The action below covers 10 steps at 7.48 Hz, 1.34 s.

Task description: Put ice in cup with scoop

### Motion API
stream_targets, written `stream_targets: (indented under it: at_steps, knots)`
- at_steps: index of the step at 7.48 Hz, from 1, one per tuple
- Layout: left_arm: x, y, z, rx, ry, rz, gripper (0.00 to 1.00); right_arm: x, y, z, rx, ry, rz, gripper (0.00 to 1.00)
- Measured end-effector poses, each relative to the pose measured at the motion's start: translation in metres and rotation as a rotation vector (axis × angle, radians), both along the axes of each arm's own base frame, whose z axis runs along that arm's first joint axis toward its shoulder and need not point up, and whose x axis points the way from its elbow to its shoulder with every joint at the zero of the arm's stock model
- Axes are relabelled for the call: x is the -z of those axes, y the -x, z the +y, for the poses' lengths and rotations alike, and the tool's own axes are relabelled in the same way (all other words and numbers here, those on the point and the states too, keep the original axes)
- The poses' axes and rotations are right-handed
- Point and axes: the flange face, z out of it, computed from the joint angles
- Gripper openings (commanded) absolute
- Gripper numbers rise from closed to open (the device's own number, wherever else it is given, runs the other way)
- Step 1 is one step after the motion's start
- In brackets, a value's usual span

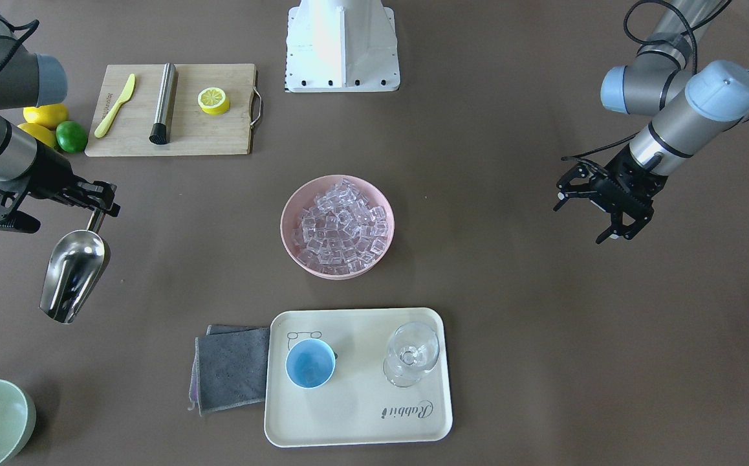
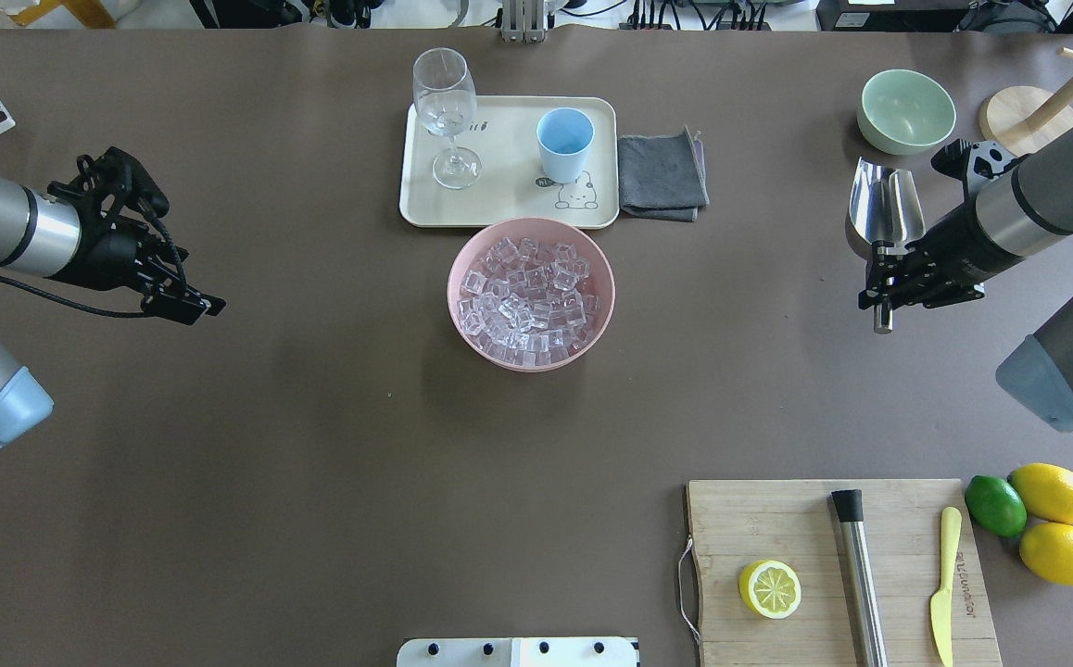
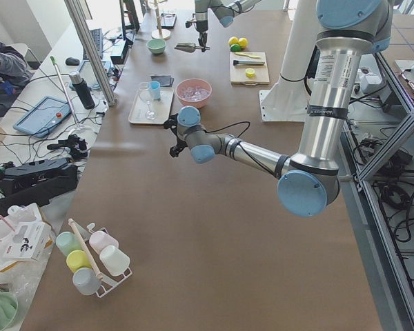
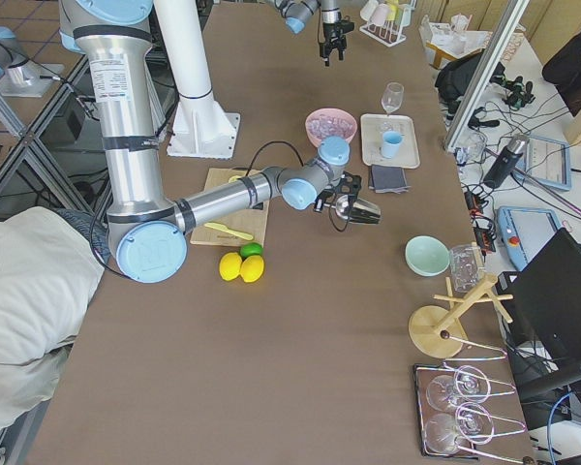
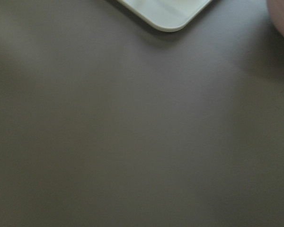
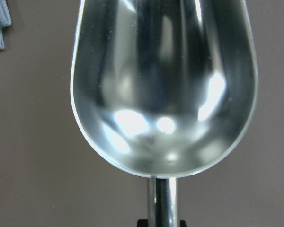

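Observation:
The ice (image 1: 342, 223) is heaped in a pink bowl (image 2: 462, 269) at the table's middle. The light-blue cup (image 1: 310, 364) stands upright on a cream tray (image 1: 361, 414), beyond the bowl in the overhead view, where the cup (image 2: 564, 144) looks empty. My right gripper (image 1: 99, 208) is shut on the handle of the steel scoop (image 1: 74, 275) and holds it above the table, well to the side of the bowl. In the right wrist view the scoop's trough (image 6: 163, 85) is empty. My left gripper (image 1: 607, 223) is open and empty, far on the other side of the bowl.
A clear stemmed glass (image 1: 411, 355) stands on the tray beside the cup. A grey cloth (image 1: 232, 369) lies next to the tray. A pale green bowl (image 2: 905, 111) is near the scoop. A cutting board (image 2: 833, 570) holds a lemon half, a steel rod and a yellow knife.

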Motion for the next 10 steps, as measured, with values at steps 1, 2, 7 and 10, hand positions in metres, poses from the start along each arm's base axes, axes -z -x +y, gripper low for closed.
stream_targets:
  at_steps: [1, 2, 7, 10]
  knots:
    - [-0.017, 0.016, -0.004, 0.005, 0.058, -0.015, 0.99, -0.011, 0.004, 0.007, 0.017, 0.014, 0.005, 0.0]
    - [-0.036, 0.034, -0.008, 0.005, 0.116, -0.015, 0.99, -0.02, 0.011, 0.014, 0.037, 0.026, 0.012, 0.0]
    - [-0.171, 0.183, 0.001, 0.1, 0.478, 0.045, 0.99, -0.05, 0.03, 0.043, 0.101, 0.068, 0.049, 0.7]
    - [-0.185, 0.257, -0.001, 0.3, 0.832, 0.048, 0.99, -0.048, 0.037, 0.043, 0.109, 0.065, 0.046, 1.0]
